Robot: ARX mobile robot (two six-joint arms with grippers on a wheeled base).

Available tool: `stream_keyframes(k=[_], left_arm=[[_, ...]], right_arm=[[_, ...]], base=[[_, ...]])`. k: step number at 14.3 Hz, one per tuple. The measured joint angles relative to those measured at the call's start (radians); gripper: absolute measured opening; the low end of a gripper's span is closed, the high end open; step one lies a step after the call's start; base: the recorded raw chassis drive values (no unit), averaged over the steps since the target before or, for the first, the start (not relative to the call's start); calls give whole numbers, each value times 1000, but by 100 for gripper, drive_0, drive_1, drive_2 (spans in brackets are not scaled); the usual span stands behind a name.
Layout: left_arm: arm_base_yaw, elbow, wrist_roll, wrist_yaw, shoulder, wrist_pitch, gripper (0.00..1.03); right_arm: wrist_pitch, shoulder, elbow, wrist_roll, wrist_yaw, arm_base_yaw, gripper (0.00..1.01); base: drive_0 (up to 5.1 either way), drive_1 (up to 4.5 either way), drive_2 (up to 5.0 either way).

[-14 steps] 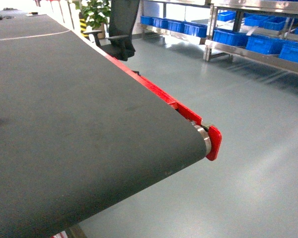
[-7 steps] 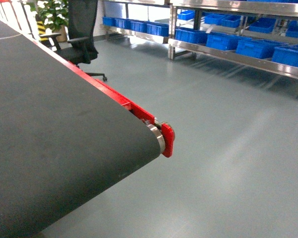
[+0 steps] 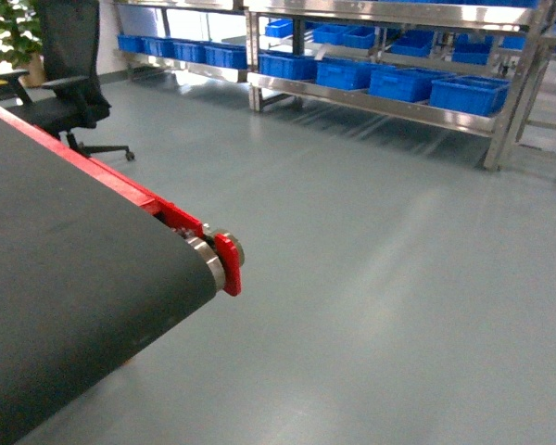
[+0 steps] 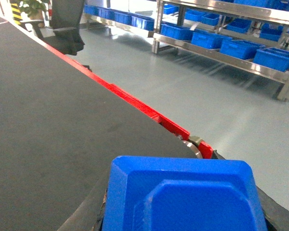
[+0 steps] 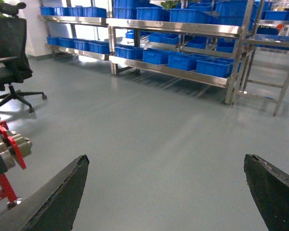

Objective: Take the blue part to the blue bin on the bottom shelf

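The blue part (image 4: 183,199) fills the bottom of the left wrist view, seemingly held in the left gripper (image 4: 183,216), though its fingers are hidden and I cannot tell how they stand. It hangs over the end of the dark conveyor belt (image 3: 65,306), near the red side rail (image 4: 135,103). The right gripper (image 5: 166,192) is spread wide with nothing between its black fingers (image 5: 62,192). Across the grey floor (image 3: 398,278), blue bins (image 3: 468,93) sit in a row on the bottom shelf (image 3: 380,107) of the steel rack. An office chair (image 3: 65,83) stands at left
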Motion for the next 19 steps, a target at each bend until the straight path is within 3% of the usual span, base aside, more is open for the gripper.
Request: stream_keyframes(k=[19], left_arm=[[0, 0, 0, 0, 0, 0, 44]], right_arm=[[0, 0, 0, 0, 0, 0, 98]], base=[[-158, -158, -158]])
